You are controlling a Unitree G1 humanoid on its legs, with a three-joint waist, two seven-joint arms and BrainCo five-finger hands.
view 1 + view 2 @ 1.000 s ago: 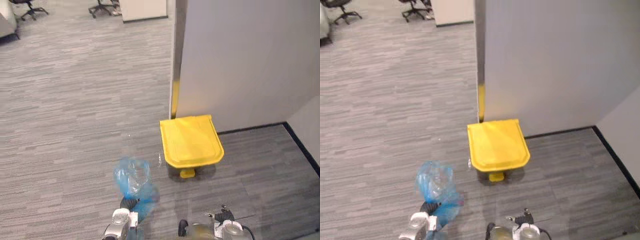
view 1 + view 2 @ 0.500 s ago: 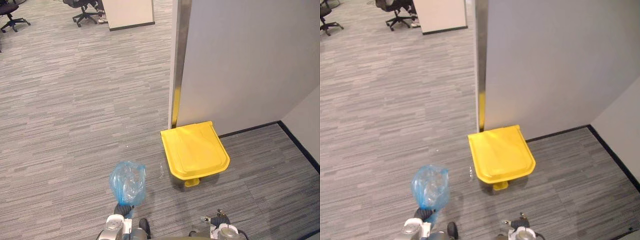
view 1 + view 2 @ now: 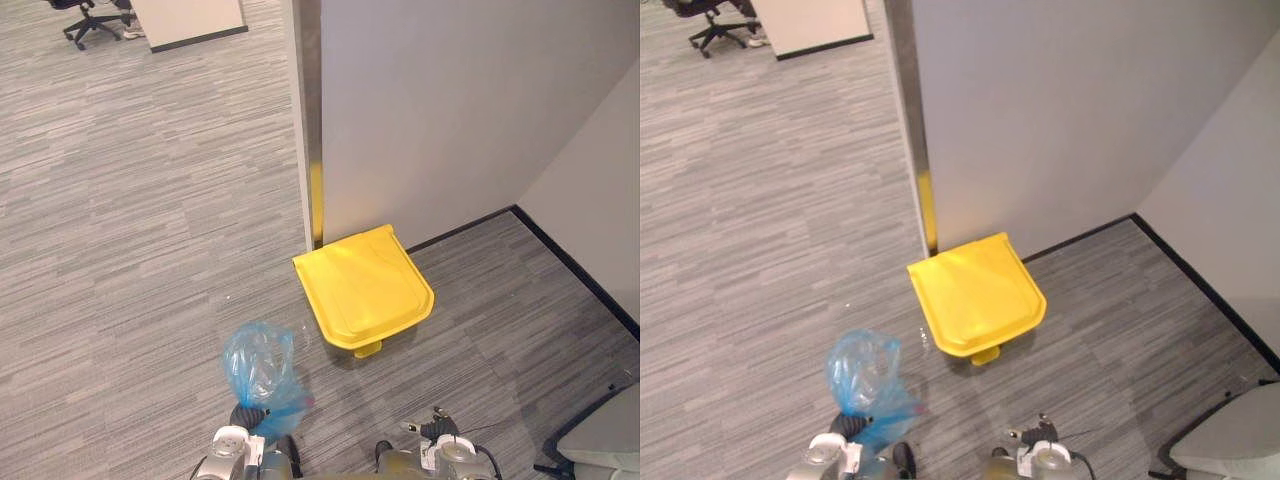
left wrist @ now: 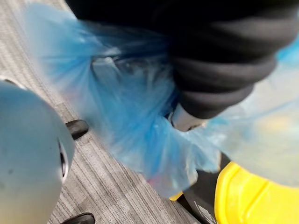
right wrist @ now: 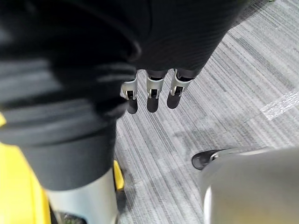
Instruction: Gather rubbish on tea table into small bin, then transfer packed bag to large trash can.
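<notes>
A blue translucent rubbish bag (image 3: 260,365) hangs from my left hand (image 3: 246,414), which is shut on its gathered neck. In the left wrist view the bag (image 4: 140,126) bunches round the dark cover, with one finger (image 4: 186,120) pressed into the plastic. The large yellow trash can (image 3: 363,288) stands on the floor against the grey partition, lid closed, foot pedal (image 3: 368,349) facing me. The bag is a little to the left of the can and nearer to me. My right hand (image 5: 149,91) hangs over the carpet beside the can (image 5: 14,186), fingers straight and holding nothing.
A grey partition wall (image 3: 450,100) with a metal corner post (image 3: 308,110) stands behind the can. A side wall with black skirting (image 3: 575,265) closes the right. A grey object (image 3: 600,440) sits at the lower right. An office chair (image 3: 90,15) and a white panel (image 3: 185,20) stand far off.
The camera has swung to the right: the grey object at the lower right has come into view. The bag still hangs from my left hand, left of the can.
</notes>
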